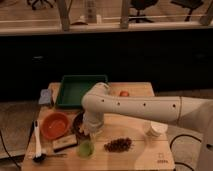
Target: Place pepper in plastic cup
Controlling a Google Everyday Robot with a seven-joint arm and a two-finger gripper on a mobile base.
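Observation:
The translucent light-green plastic cup (85, 148) stands near the table's front edge, left of centre. My gripper (90, 131) hangs just above and slightly behind the cup, at the end of the white arm (140, 107) that reaches in from the right. The dark-green pepper is not visible; it is hidden or out of view.
An orange bowl (54, 125) sits at the left, a dark bowl (78, 122) beside it. A green tray (80, 90) lies at the back, a red-orange tomato (124, 93) to its right. A white cup (157, 129) stands at the right, a dark crumbly pile (118, 145) in front, a brush (37, 142) at the left edge.

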